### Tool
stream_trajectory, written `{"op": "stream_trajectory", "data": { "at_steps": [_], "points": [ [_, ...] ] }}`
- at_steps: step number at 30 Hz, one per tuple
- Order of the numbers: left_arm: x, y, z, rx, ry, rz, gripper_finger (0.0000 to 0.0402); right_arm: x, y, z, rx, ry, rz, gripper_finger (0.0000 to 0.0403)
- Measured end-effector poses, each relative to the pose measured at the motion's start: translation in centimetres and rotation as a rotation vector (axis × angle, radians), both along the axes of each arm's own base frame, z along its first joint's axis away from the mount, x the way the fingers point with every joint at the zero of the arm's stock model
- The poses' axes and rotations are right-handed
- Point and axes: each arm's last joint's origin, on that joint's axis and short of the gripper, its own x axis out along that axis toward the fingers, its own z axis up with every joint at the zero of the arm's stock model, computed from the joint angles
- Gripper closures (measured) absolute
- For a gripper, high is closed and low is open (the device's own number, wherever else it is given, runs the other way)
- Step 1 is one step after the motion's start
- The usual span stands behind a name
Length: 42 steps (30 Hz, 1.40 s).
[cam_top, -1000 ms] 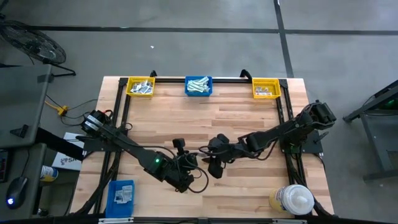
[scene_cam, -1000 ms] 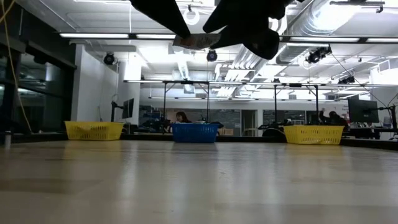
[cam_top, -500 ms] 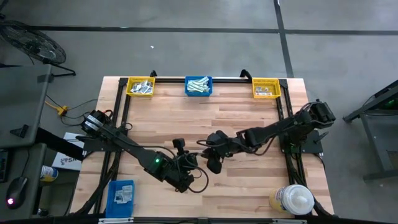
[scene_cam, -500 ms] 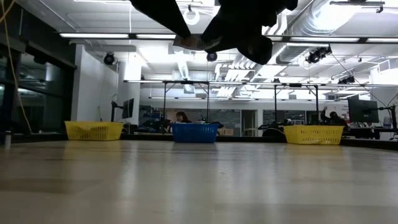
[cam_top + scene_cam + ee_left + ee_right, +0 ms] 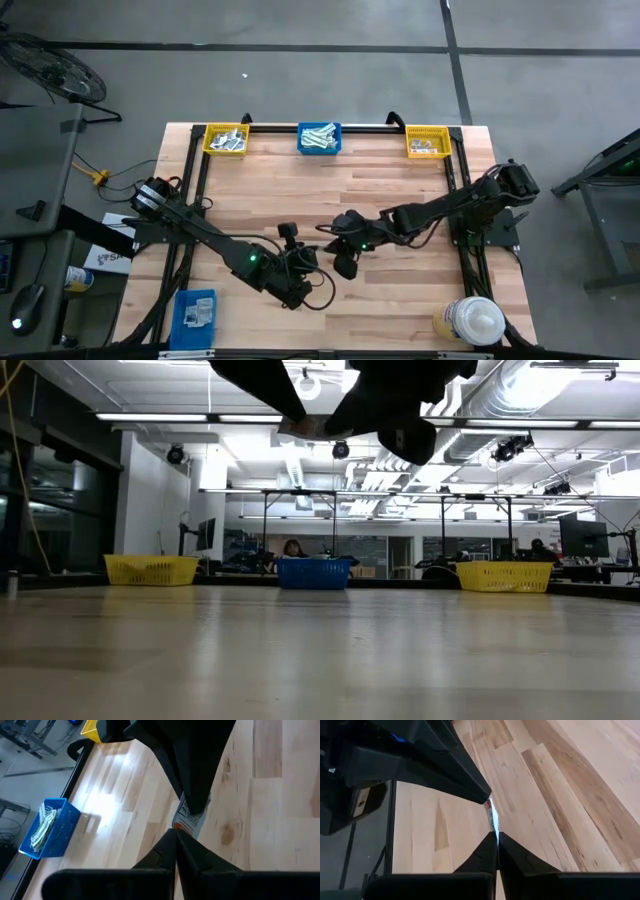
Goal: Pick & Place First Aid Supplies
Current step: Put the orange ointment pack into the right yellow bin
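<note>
Above mid-table, a small paper packet [image 5: 190,817] is pinched between the closed left gripper [image 5: 322,252] and the closed right gripper [image 5: 334,240], its long axis spanning both fingertip pairs.

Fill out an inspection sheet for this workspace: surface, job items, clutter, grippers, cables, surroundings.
Surface: light wooden table, bare in the middle, black frame along its edges.
Job's things: one small packet held above the table between both grippers; more packets in the two yellow bins and the blue bin along the far edge, and in a blue bin at the near left corner.
Clutter: large white-capped bottle at the near right corner.
Grippers: left gripper and right gripper meet mid-table, each with jaws shut on the packet.
Cables: black cables run along the left arm.
Surroundings: grey floor; a person sits far behind the table.
</note>
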Motion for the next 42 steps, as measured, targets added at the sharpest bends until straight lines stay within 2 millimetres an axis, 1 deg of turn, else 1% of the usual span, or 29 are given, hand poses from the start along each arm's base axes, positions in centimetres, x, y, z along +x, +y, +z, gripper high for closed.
{"op": "stream_trajectory", "data": {
  "at_steps": [5, 10, 13, 15, 17, 19, 21, 26, 28, 31, 33, 37, 40, 42],
  "points": [
    [-0.1, 0.1, 0.2, -0.001, 0.000, -0.001, 0.0385, 0.0, -0.3, 0.0, 0.008, 0.013, 0.005, 0.0402],
    [-1.1, 0.7, 1.6, 0.015, -0.003, 0.008, 0.0354, -0.7, -0.6, 0.1, 0.010, 0.071, 0.004, 0.0402],
    [-2.4, 1.5, 3.0, 0.003, -0.003, 0.033, 0.0329, -1.5, -1.0, 0.5, -0.016, 0.109, -0.031, 0.0402],
    [-3.6, 2.1, 4.0, -0.058, -0.018, 0.087, 0.0316, -2.2, -1.5, 0.9, -0.041, 0.141, -0.059, 0.0402],
    [-5.0, 2.9, 4.6, -0.127, 0.006, 0.158, 0.0308, -2.9, -2.3, 1.4, -0.062, 0.169, -0.093, 0.0403],
    [-6.2, 3.5, 4.8, -0.186, 0.038, 0.234, 0.0306, -3.8, -3.3, 2.0, -0.084, 0.200, -0.132, 0.0403],
    [-7.7, 3.5, 4.7, -0.212, 0.076, 0.289, 0.0305, -4.8, -4.4, 2.7, -0.109, 0.236, -0.172, 0.0403],
    [-10.3, 2.0, 3.5, -0.235, 0.084, 0.371, 0.0305, -7.4, -7.7, 4.5, -0.166, 0.285, -0.264, 0.0403],
    [-11.2, 1.5, 2.9, -0.253, 0.048, 0.412, 0.0305, -8.4, -9.1, 5.3, -0.178, 0.287, -0.293, 0.0403],
    [-12.4, 1.3, 1.7, -0.271, -0.024, 0.484, 0.0305, -9.6, -11.2, 6.2, -0.194, 0.284, -0.345, 0.0403],
    [-13.1, 1.7, 1.5, -0.301, -0.060, 0.514, 0.0305, -10.3, -12.5, 6.6, -0.199, 0.287, -0.390, 0.0403],
    [-14.2, 2.9, 0.8, -0.357, -0.118, 0.521, 0.0305, -11.4, -15.4, 6.7, -0.208, 0.331, -0.521, 0.0403],
    [-15.6, 4.4, 0.4, -0.414, -0.213, 0.511, 0.0305, -12.1, -17.5, 6.6, -0.202, 0.355, -0.627, 0.0403],
    [-16.5, 5.6, -0.3, -0.465, -0.268, 0.500, 0.0305, -12.7, -18.9, 6.6, -0.191, 0.362, -0.691, 0.0403]
  ]
}}
